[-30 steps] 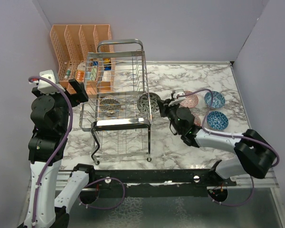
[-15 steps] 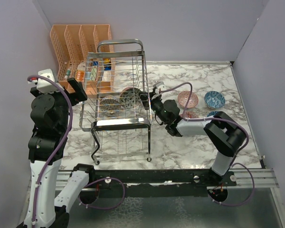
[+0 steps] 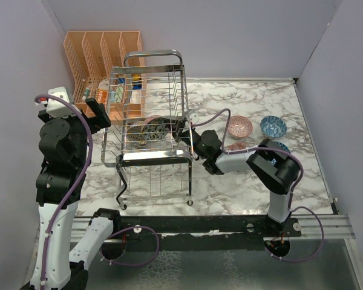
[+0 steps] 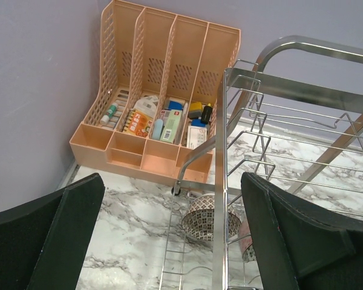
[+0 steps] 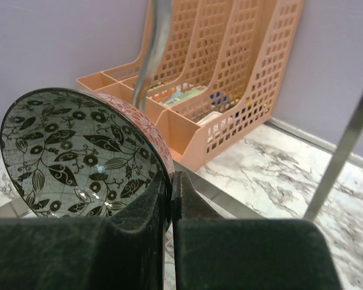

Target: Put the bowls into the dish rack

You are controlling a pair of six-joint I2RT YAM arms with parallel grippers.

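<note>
The chrome dish rack point(image 3: 155, 157) stands left of centre. A grey-beige bowl point(image 3: 138, 134) lies inside it and also shows in the left wrist view point(image 4: 209, 219). My right gripper point(image 3: 180, 131) reaches into the rack from the right, shut on the rim of the black-and-white bowl point(image 3: 160, 127). In the right wrist view the gripper point(image 5: 171, 192) pinches that bowl point(image 5: 78, 151), which has a red outside. My left gripper point(image 3: 94, 117) hangs open and empty beside the rack's left side; its fingers point(image 4: 54, 229) stand wide apart. A pink bowl point(image 3: 239, 127) and a blue bowl point(image 3: 273, 126) sit on the table at the right. A second blue bowl point(image 3: 282, 147) is partly hidden by my right arm.
The orange slotted organizer point(image 3: 100, 51) stands at the back left, behind the rack, with small items in it; it also shows in both wrist views point(image 4: 163, 78) point(image 5: 230, 72). The rack's tall posts point(image 4: 221, 151) and handle bar point(image 3: 152, 54) stand close to both grippers. Walls enclose the marble table point(image 3: 230, 187).
My right arm has moved left from beside the rack into it, carrying the black-and-white bowl toward the grey-beige bowl. The left arm has not moved.
</note>
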